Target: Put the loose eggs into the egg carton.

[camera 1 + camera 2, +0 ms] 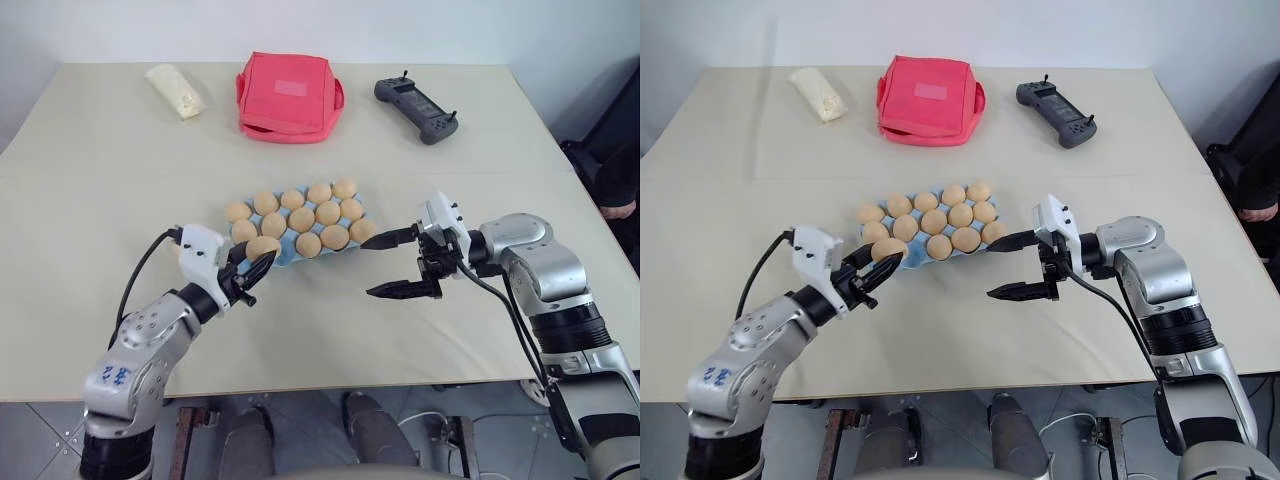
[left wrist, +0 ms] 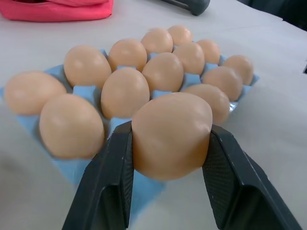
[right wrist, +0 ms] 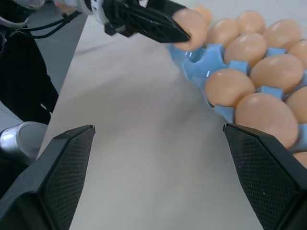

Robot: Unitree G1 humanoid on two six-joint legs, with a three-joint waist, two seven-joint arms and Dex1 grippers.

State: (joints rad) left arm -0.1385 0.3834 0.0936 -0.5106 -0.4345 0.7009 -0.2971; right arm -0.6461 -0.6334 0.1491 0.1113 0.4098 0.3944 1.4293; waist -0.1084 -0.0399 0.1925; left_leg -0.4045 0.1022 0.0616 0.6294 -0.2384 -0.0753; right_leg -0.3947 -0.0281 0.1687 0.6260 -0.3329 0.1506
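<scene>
The egg carton (image 1: 290, 250) was a light blue moulded pulp tray without a lid, lying flat near the middle of the tabletop (image 1: 120, 170) and turned slightly askew to its edges. Smooth tan-brown eggs (image 1: 301, 218) sat upright in its cups, filling nearly all of them in three rows. One more egg (image 2: 171, 135), alike in colour and shape, was clamped between the black jaws of the left gripper (image 1: 259, 267) just above the carton's near left corner, apparently over a still-vacant cup, though that cell was partly hidden.
</scene>
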